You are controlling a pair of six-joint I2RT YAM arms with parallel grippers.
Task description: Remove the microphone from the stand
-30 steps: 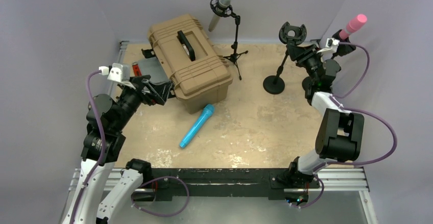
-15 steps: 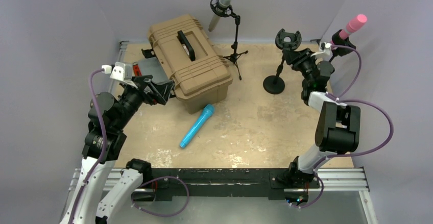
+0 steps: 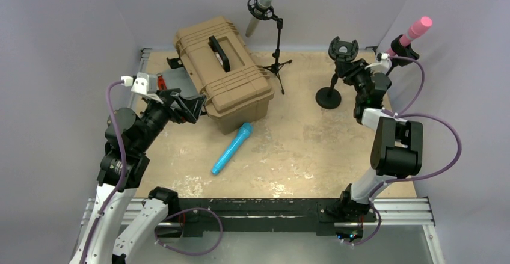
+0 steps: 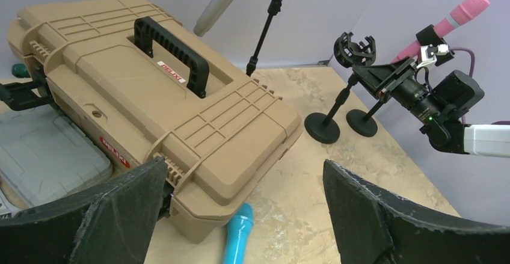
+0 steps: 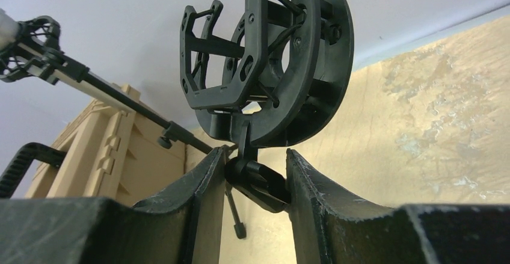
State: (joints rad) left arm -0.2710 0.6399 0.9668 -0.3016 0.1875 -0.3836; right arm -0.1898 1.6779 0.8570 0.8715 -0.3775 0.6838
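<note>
Right wrist view alone shows the right gripper (image 5: 255, 159) clamped on the empty stand (image 5: 325, 65) below its ring. Top view: blue microphone (image 3: 231, 150) lies on bare table (image 3: 288, 150) beside the case (image 3: 240, 89); left gripper (image 3: 192, 106) gapes nearby

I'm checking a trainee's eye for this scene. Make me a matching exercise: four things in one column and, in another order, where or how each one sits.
Things
1. blue microphone
2. pink microphone
3. grey microphone
4. empty shock-mount stand

Place or state
A. clipped in a stand at the far right
B. lying flat on the table
C. clamped between the right jaws
D. up on the tripod stand beside the tan case

Pairs: 1-B, 2-A, 3-D, 4-C
</note>
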